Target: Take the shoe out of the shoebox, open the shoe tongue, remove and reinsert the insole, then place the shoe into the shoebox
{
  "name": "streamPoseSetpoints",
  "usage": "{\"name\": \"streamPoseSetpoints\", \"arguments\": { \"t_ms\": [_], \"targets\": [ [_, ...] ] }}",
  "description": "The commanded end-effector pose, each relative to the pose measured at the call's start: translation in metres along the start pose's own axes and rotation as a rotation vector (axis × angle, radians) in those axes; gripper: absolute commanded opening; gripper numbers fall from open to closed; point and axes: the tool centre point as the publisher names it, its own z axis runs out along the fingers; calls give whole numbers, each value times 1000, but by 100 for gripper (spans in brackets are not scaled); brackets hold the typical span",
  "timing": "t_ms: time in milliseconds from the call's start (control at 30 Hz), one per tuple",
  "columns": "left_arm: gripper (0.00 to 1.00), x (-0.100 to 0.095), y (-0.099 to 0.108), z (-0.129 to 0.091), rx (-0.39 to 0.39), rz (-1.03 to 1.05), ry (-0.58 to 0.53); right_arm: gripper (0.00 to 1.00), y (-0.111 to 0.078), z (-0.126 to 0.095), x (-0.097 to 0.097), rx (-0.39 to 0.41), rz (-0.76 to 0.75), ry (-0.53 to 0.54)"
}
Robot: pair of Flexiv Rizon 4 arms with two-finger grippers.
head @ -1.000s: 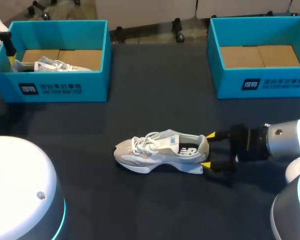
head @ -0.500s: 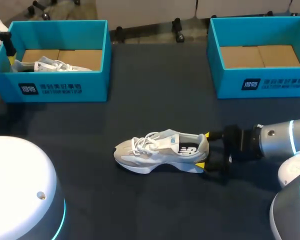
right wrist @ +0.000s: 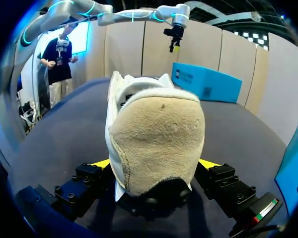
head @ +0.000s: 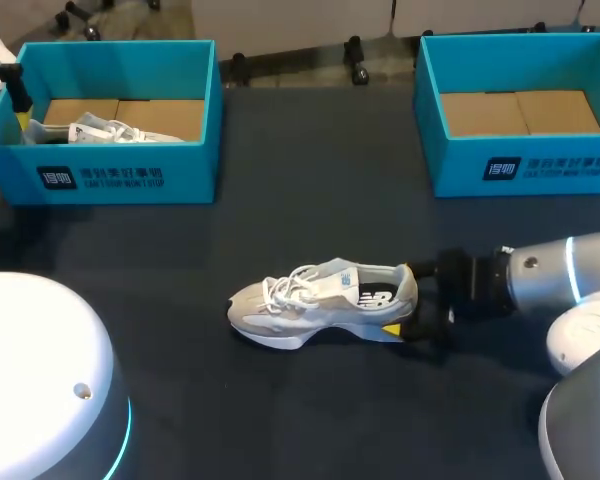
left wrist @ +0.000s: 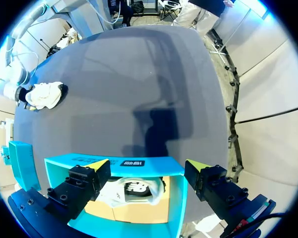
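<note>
Shoe [head: 320, 300]: long axis runs straight out from right gripper [head: 401, 298], toe pointing away, heel between its spread jaws
Logo [head: 377, 298]: white, on shoe's insole
Left gripper [left wrist: 147, 166]: released, above shoebox [left wrist: 129, 162]

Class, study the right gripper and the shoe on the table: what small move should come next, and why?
Probably close the right gripper on the heel of the shoe: its fingers straddle the heel, one each side, seemingly not yet clamped; a firm hold would steady the shoe for opening the tongue.
</note>
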Motion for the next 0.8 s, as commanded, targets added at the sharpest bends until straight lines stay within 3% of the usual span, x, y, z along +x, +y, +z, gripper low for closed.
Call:
{"name": "streamPoseSetpoints", "arguments": {
  "t_ms": [33, 67, 100, 167, 200, 233, 800],
  "targets": [
    [100, 0, -1, 0, -3, 1, 1, 100, 0, 4, -3, 1, -4, 13],
    [100, 0, -1, 0, -3, 1, 1, 94, 0, 4, -3, 2, -6, 17],
    [100, 0, -1, 0, -3, 1, 1, 53, 1, 5, -3, 1, -7, 19],
    [100, 0, -1, 0, -3, 1, 1, 38, 1, 5, -3, 3, -7, 21],
    [100, 0, -1, 0, -3, 1, 1, 23, 1, 5, -3, 5, -8, 23],
    [100, 0, -1, 0, -3, 1, 1, 0, 1, 4, -3, 7, -9, 24],
    [100, 0, -1, 0, -3, 1, 1, 0, -6, -12, -11, 37, -39, 60]
  ]
}}
